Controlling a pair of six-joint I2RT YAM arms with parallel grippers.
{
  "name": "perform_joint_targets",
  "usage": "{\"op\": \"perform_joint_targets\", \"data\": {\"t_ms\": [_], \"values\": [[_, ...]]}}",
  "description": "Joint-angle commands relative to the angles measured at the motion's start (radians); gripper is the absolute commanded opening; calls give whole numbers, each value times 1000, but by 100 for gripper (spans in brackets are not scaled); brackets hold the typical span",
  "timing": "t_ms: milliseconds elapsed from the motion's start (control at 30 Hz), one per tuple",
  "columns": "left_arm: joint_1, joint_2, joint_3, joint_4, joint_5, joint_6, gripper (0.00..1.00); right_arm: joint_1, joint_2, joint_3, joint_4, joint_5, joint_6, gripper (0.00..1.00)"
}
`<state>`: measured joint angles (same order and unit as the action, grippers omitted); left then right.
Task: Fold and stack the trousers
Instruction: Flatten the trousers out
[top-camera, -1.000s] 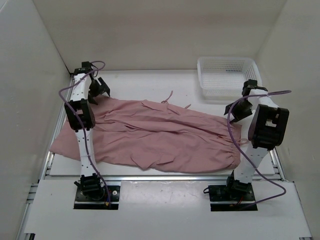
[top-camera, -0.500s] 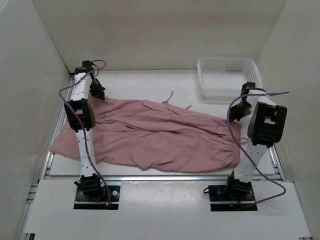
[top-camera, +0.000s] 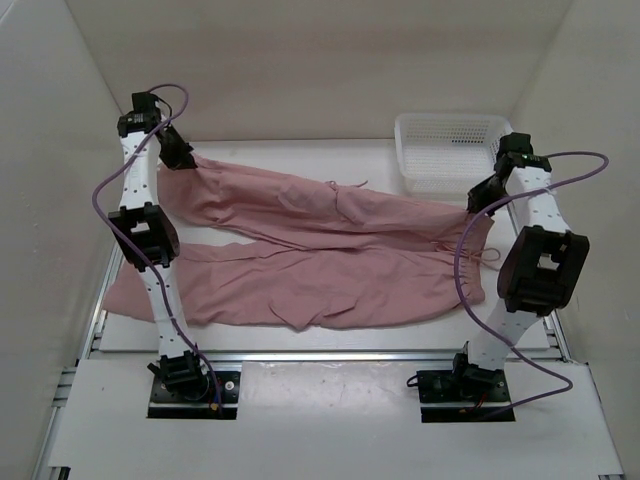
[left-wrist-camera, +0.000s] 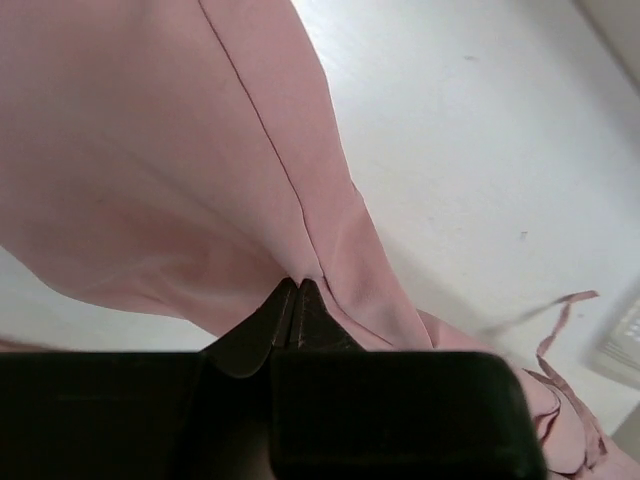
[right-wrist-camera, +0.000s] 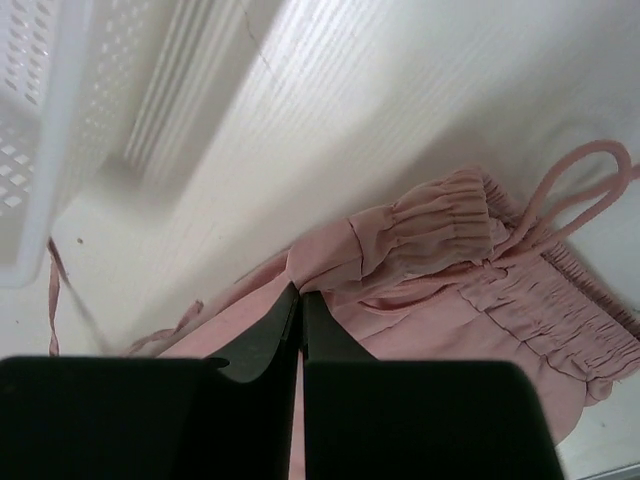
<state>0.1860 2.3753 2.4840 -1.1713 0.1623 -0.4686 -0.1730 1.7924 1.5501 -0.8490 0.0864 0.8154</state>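
The dusty-pink trousers (top-camera: 320, 260) lie across the table, their far edge lifted off it at both ends. My left gripper (top-camera: 178, 153) is shut on the leg hem at the back left; in the left wrist view its tips (left-wrist-camera: 299, 284) pinch a seam of the trousers (left-wrist-camera: 180, 170). At the right my right gripper (top-camera: 478, 196) is shut on the waist end. The right wrist view has its tips (right-wrist-camera: 300, 292) clamping fabric just below the gathered waistband (right-wrist-camera: 450, 225), with a drawstring cord (right-wrist-camera: 570, 180) looping beside it.
A white slotted basket (top-camera: 452, 150) stands at the back right, close to my right gripper, and its wall (right-wrist-camera: 40, 120) fills the left of the right wrist view. White enclosure walls close in left, right and back. The nearer trouser leg (top-camera: 140, 290) reaches the table's left edge.
Both grippers closed on the trousers' far edge and rose, lifting it toward the back. The left arm moved up with the hem; the right moved up with the waist end.
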Motion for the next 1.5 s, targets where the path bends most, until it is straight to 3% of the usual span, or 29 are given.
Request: {"op": "perform_joint_targets", "data": {"t_ms": [0,67,100,133,167,200,233,267,400,433,533,567,633,667,700,733,833,967,1100,1167,1200,1233,1267,1367,1467], "values": [[40,33,103,85,-20,-14,10,-31,50,103,-9,167,-39,0],[40,99,148,119,26,-44,10,-31,99,139,16,179,-51,3],[30,122,192,119,67,-56,46,-31,110,165,16,179,-51,12],[30,139,208,119,91,-56,65,-31,110,174,16,162,-64,24],[30,139,208,119,107,-56,78,-31,110,174,25,162,-64,54],[20,122,194,119,85,-41,91,-31,64,165,36,162,-83,66],[20,98,138,119,63,-32,100,-31,41,131,45,162,-84,73],[20,38,106,130,48,-21,100,-31,19,114,45,171,-96,79],[29,-102,-28,130,-24,27,100,-31,-108,10,45,182,-119,81],[29,-128,-92,130,-36,37,94,-31,-128,-43,45,182,-119,79],[29,-176,-190,119,-96,59,13,-31,-205,-149,54,162,-139,69],[29,-176,-210,119,-122,59,10,-31,-234,-174,54,144,-148,67],[29,-176,-276,108,-156,59,10,-31,-258,-214,54,121,-159,65],[29,-176,-292,108,-156,59,18,-31,-283,-247,54,121,-159,65],[29,-151,-306,108,-156,59,35,-31,-294,-263,54,98,-169,65],[29,-139,-315,108,-143,45,59,-31,-304,-277,54,87,-170,65],[29,-79,-326,98,-119,33,76,-31,-314,-326,54,37,-159,68],[29,-5,-316,98,-98,12,89,-54,-279,-367,64,-45,-159,72],[29,59,-255,98,-78,2,91,-80,-216,-367,74,-74,-159,76],[29,94,-231,98,-69,2,77,-80,-195,-367,74,-89,-159,76],[29,104,-209,98,-60,2,63,-80,-182,-367,85,-89,-159,76],[29,114,-209,98,-60,2,42,-80,-171,-367,94,-102,-159,76],[29,114,-200,98,-60,2,11,-80,-171,-378,94,-102,-159,76],[29,58,-255,88,-73,2,10,-80,-171,-378,94,-102,-159,76],[50,-71,-417,145,-161,-25,10,-80,-191,-378,85,-77,-159,77]]}}
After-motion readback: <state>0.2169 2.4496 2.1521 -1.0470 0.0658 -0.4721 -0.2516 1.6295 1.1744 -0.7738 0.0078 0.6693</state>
